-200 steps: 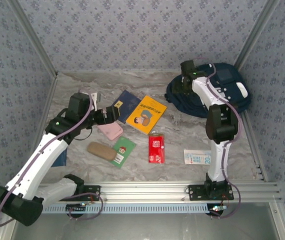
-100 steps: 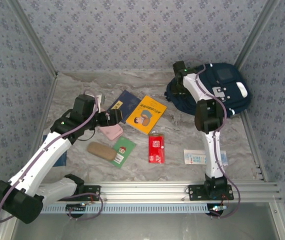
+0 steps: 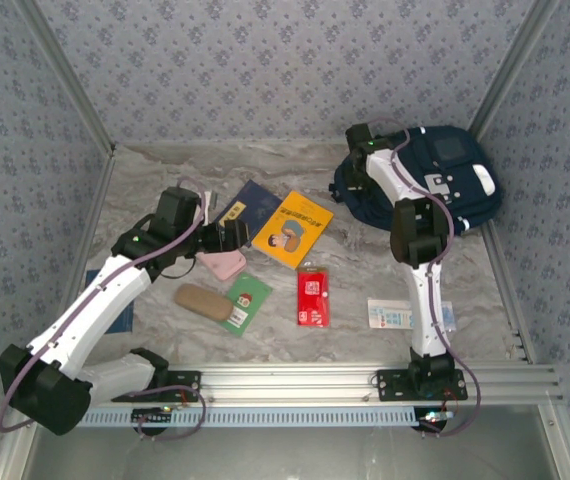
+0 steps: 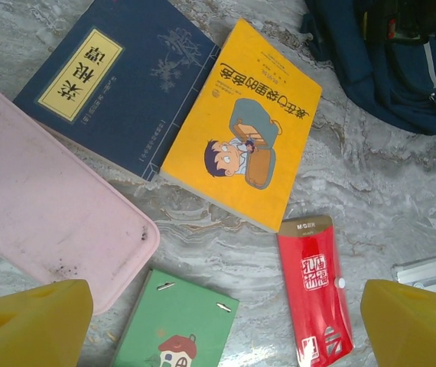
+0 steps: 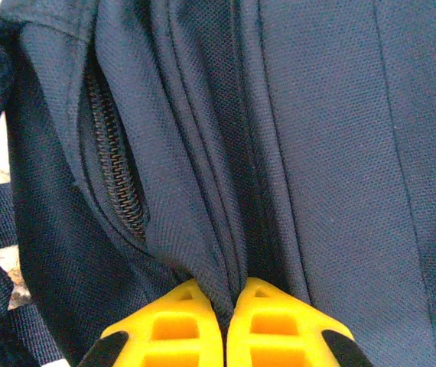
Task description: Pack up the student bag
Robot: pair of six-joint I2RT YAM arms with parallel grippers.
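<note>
Holds left arm stretched forward, left gripper [image 4: 224, 325] facing down and spread wide (yellow fingers [image 4: 34, 325] far apart). Keeps right arm extended far forward, right gripper [image 5: 224, 321] pinched onto a fold of the student bag [image 5: 340, 153].

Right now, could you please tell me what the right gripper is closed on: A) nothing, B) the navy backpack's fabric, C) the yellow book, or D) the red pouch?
B: the right gripper pinches a fold of the navy backpack beside its zipper.

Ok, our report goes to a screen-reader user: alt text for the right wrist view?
The right gripper, its yellow jaws closed, pinches a fold of the navy student bag. A dark zipper runs down the fabric at left.
</note>
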